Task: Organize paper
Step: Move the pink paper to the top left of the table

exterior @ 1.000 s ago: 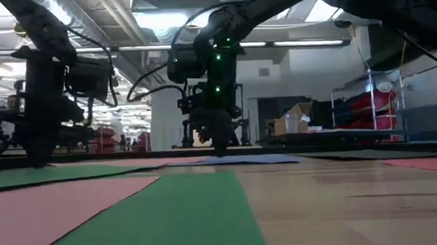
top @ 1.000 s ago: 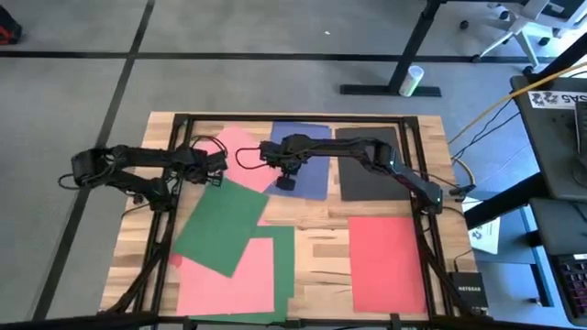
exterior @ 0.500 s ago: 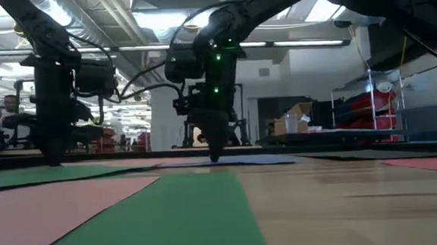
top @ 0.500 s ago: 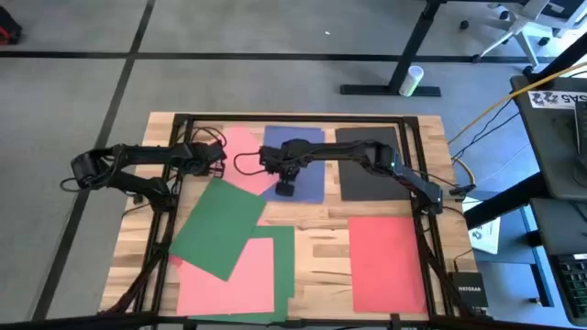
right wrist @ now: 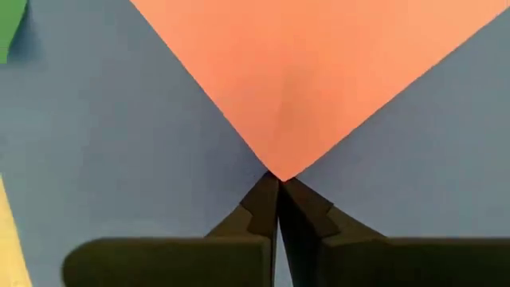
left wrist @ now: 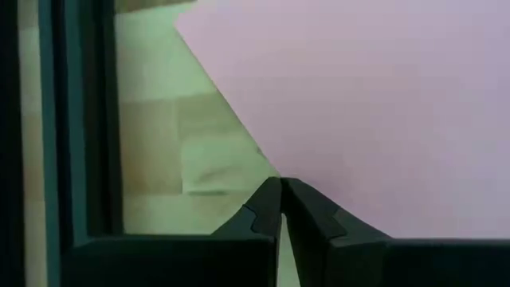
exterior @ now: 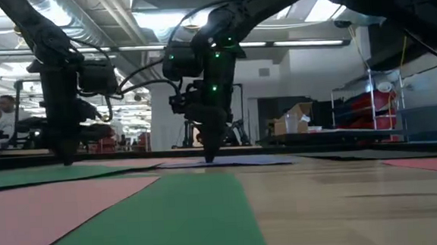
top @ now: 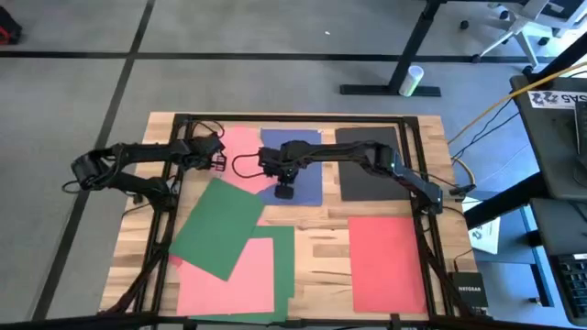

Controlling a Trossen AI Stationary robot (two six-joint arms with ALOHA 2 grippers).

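A pink sheet of paper [top: 240,154] lies at the far left of the table. Its right corner overlaps a blue sheet [top: 307,165]. My left gripper [top: 216,158] is shut, its tips down at the pink sheet's left edge [left wrist: 263,159]. My right gripper [top: 284,190] is shut, its tips at the pink sheet's right corner [right wrist: 279,163], over the blue sheet [right wrist: 119,143]. In the low view both grippers point straight down to the table, the left [exterior: 67,158] and the right [exterior: 209,159]. My left gripper comes from above with its shut fingertips [left wrist: 271,199] set at the pink sheet's left edge [left wrist: 275,171], beside bare wood. The sheet lies flat on the table. Whether the edge is between the tips, I cannot tell. My right gripper sets its shut fingertips [right wrist: 267,195] from above at the very point of the pink sheet's corner [right wrist: 279,169]. The corner lies flat on the blue sheet. I cannot tell whether it is pinched or only pressed.
A black sheet [top: 367,165] lies at the far right and a red one [top: 385,261] at the near right. A tilted green sheet [top: 220,225] covers another green [top: 284,266] and a pink sheet [top: 229,289] at the near left. Bare wood [top: 316,238] shows mid-table.
My left gripper has gone toward the far edge, along the pink sheet's left side. My right gripper has shifted slightly toward the near left. The blue sheet has slid a little toward the table's left edge. Both grippers stay shut and low.
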